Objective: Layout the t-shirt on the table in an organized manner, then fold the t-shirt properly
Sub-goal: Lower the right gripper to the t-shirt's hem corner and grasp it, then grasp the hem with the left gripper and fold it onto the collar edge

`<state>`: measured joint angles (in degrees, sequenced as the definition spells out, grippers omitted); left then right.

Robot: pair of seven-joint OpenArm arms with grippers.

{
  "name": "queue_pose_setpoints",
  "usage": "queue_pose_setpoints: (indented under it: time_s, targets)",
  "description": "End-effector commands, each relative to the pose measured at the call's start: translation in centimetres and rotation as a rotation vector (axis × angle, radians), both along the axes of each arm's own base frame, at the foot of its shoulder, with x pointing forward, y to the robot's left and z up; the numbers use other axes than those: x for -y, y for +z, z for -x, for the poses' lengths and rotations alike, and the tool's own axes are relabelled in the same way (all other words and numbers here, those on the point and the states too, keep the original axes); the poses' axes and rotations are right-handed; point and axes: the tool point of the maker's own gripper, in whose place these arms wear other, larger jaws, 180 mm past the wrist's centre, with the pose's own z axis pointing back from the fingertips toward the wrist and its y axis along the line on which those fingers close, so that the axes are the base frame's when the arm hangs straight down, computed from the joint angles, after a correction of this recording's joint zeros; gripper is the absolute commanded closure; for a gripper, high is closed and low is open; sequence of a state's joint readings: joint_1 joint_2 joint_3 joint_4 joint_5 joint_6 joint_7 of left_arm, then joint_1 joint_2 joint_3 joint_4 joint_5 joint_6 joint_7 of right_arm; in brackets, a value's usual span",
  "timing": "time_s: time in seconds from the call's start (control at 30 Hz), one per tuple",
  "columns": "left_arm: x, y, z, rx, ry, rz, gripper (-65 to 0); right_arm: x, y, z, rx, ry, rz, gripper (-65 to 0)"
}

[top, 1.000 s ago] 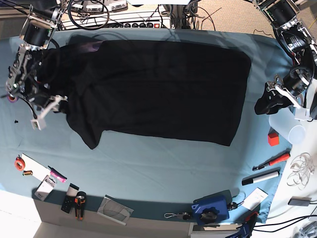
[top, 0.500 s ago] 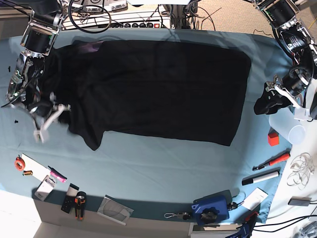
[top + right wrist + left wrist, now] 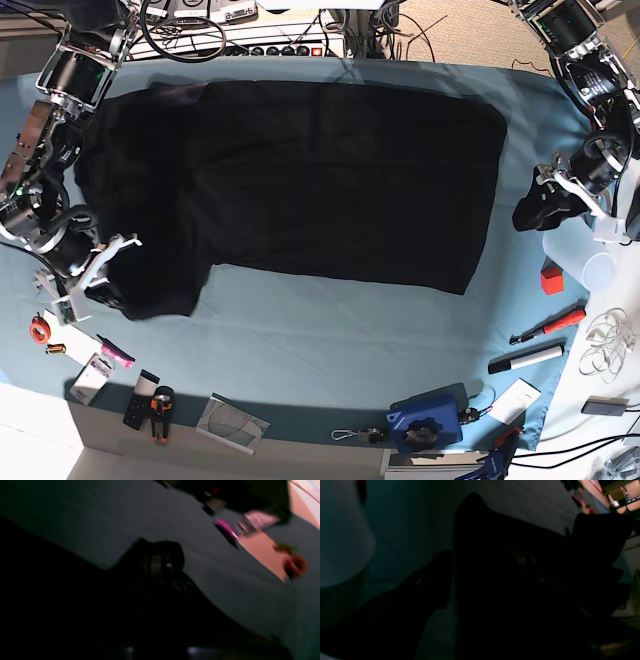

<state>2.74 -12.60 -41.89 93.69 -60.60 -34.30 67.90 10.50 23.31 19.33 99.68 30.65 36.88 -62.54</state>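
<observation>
The t-shirt (image 3: 300, 180), black, limp and light, lies spread across the table (image 3: 330, 330). The right gripper (image 3: 95, 270), closed, appears to pinch the sleeve corner just beside it. The left gripper (image 3: 540, 205) hangs open, beyond the hem. Soft cloth sags: grasp corners or hems.

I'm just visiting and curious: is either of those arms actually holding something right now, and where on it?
The right gripper is shut on the t-shirt, pinching its sleeve end at the shirt's near-left corner. The left gripper holds nothing.
</observation>
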Motion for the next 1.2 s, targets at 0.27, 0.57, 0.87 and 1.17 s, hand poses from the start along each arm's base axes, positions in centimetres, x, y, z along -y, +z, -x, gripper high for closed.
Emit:
queue_pose_setpoints:
  time_s: [0.27,0.57,0.87,1.17]
  targets:
    - [4.9,0.2,-7.7,0.045,-0.086,-0.346,-33.5,2.7,1.1,-0.4,0.028,-0.097,0.104,0.0]
    - [4.7,-2.9,-14.2,-0.137,-0.085,-0.367,-33.5,4.4,0.4,0.1,0.005,-0.171,0.161,0.0]
    - [5.4,-4.8,-13.1,-0.227,-0.194,-0.310,-33.4,4.4,0.4,0.1,0.006,-0.171,0.160,0.0]
    - [6.1,-5.2,-12.7,-0.201,-0.204,-0.283,-1.8,4.3,0.5,0.0,0.013,-0.169,0.159,0.0]
